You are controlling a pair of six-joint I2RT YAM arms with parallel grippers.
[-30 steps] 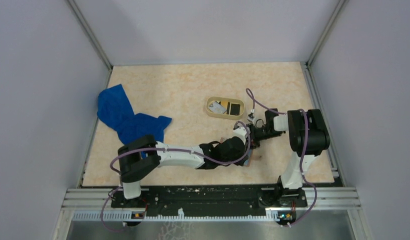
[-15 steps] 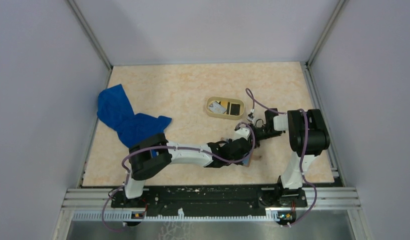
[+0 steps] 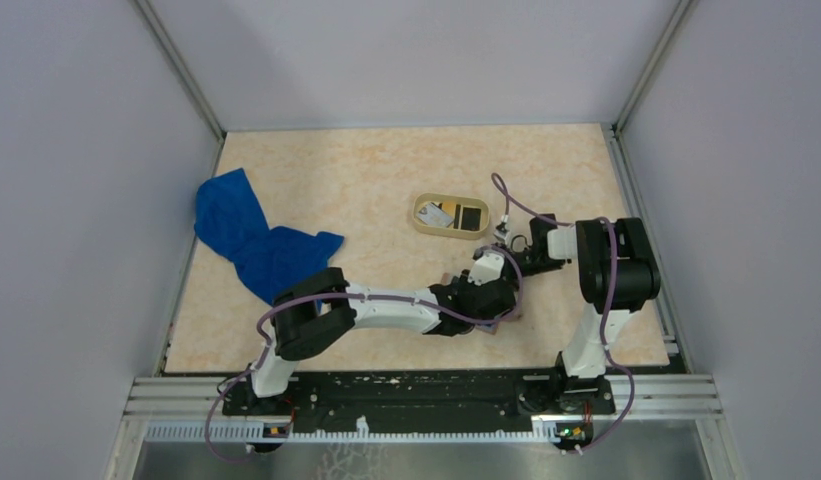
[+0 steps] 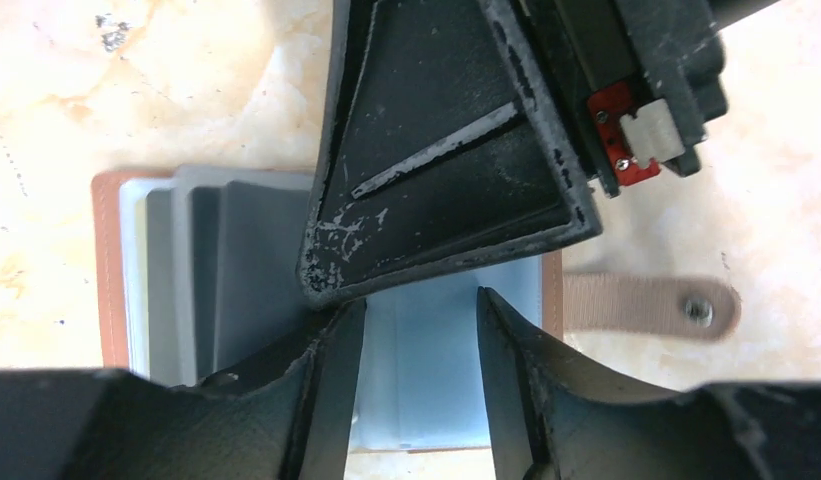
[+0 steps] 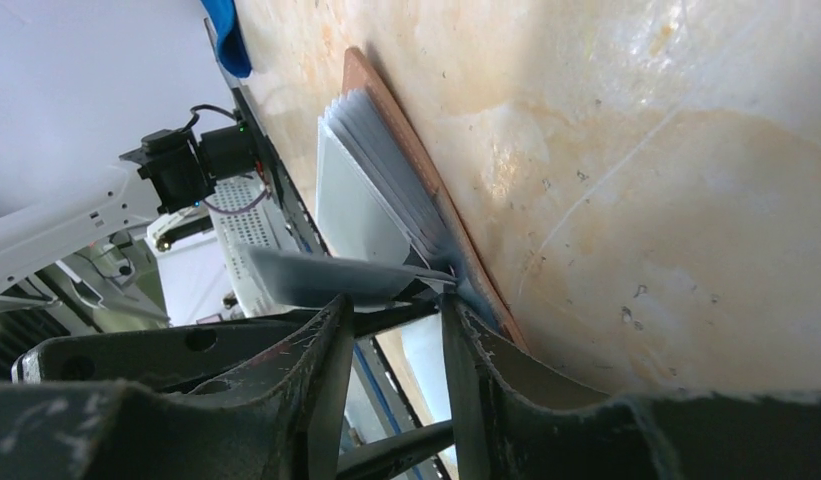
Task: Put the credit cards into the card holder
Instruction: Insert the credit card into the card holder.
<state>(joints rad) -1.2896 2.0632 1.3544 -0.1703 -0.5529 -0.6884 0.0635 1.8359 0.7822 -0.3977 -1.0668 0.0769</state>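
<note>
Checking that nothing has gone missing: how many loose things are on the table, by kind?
Credit cards: 3 (black card, light card, yellow card)
Card holder: 1
Tray: 1
Blue cloth: 1
Total: 6

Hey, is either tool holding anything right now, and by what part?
Left tool: nothing, jaws apart over the open card holder. Right tool: one lifted leaf of the holder lies at its tips; a pinch cannot be told.
</note>
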